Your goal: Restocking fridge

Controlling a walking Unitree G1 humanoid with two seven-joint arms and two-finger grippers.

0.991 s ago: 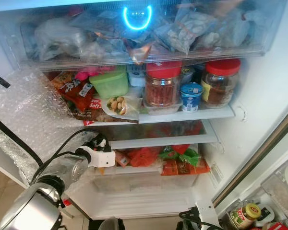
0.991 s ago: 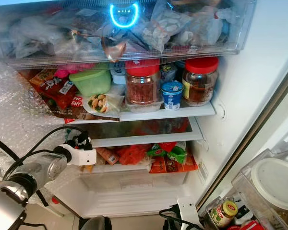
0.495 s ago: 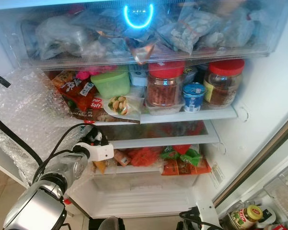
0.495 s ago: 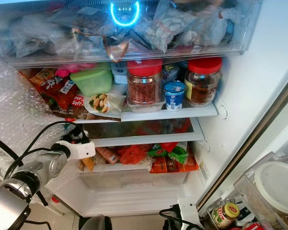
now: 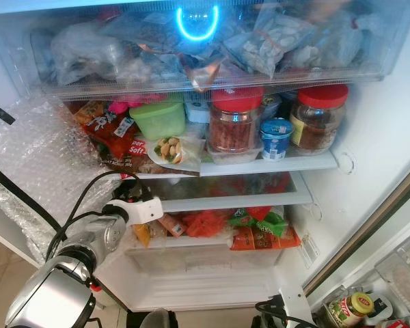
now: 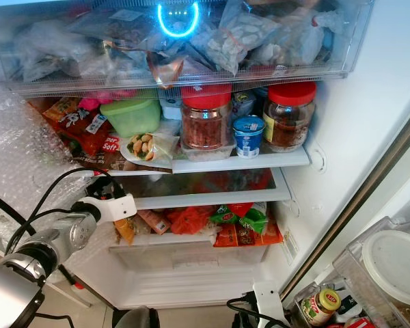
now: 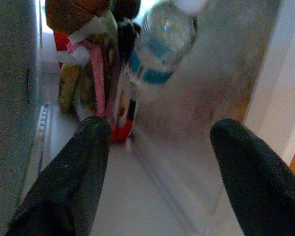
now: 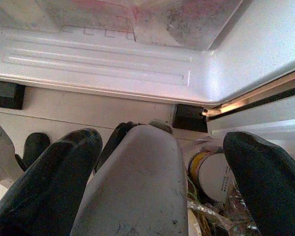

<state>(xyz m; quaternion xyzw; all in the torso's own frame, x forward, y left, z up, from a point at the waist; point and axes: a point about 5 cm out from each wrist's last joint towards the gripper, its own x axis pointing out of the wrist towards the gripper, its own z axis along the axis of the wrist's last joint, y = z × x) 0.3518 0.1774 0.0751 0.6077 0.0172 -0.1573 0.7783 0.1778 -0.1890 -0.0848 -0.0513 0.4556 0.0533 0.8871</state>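
My left arm [image 5: 89, 242] reaches into the open fridge at the left end of the low glass shelf [image 5: 232, 200]; its white wrist [image 5: 140, 208] sits at the shelf's front edge. In the left wrist view the left gripper [image 7: 157, 132] is open and holds nothing. Just beyond its fingers [image 7: 78, 167] a clear water bottle [image 7: 162, 44] with a blue label rests tilted on the shelf, beside several snack packets [image 7: 96, 64]. My right gripper [image 8: 162, 142] hangs low in front of the fridge base [image 8: 103, 59], open and holding nothing.
Two red-lidded jars [image 5: 232, 126] [image 5: 316, 116], a green tub [image 5: 157, 117] and a blue cup [image 5: 275, 137] crowd the upper shelf under a drawer of bags [image 5: 212, 41]. Bubble wrap [image 5: 41, 157] lines the left wall. A yellow-lidded jar [image 5: 348, 306] stands in the door at lower right.
My left wrist has risen and pushed further in toward the low glass shelf. The camera shifted slightly; the right arm stayed put.
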